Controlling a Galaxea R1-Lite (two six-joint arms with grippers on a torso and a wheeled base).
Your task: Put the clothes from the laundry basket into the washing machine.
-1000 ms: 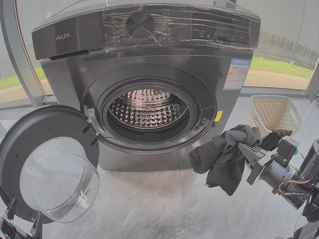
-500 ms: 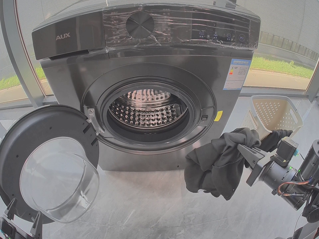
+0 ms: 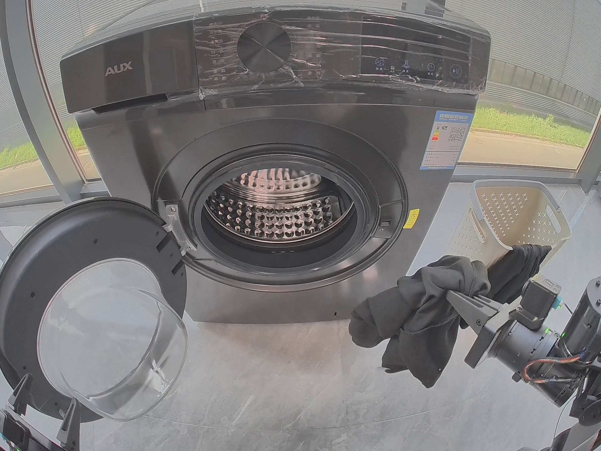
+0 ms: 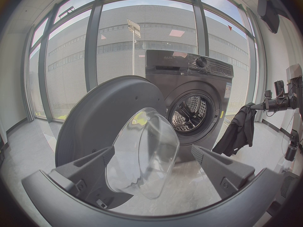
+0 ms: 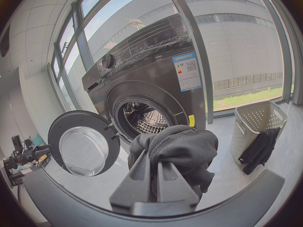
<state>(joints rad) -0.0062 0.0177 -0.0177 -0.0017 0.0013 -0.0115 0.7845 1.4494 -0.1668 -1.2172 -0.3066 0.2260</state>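
My right gripper (image 3: 456, 297) is shut on a bunched black garment (image 3: 418, 311) that hangs above the floor, in front of the grey washing machine's (image 3: 275, 126) lower right corner. In the right wrist view the fingers (image 5: 143, 177) pinch the same garment (image 5: 184, 145). The drum (image 3: 275, 211) is empty behind its open round door (image 3: 81, 270), which swings out to the left. A cream laundry basket (image 3: 523, 211) stands right of the machine, with another black garment (image 3: 516, 269) draped over its front rim. My left gripper (image 4: 151, 169) is open and low, near the door glass (image 4: 142, 155).
Tall windows (image 3: 538, 64) run behind the machine and basket. The open door takes up the left floor area. Pale tiled floor (image 3: 282, 377) lies bare in front of the machine, between the two arms.
My right gripper has sunk a little lower in the head view with the garment, whose hanging folds have swung. The left arm, door and basket have not moved.
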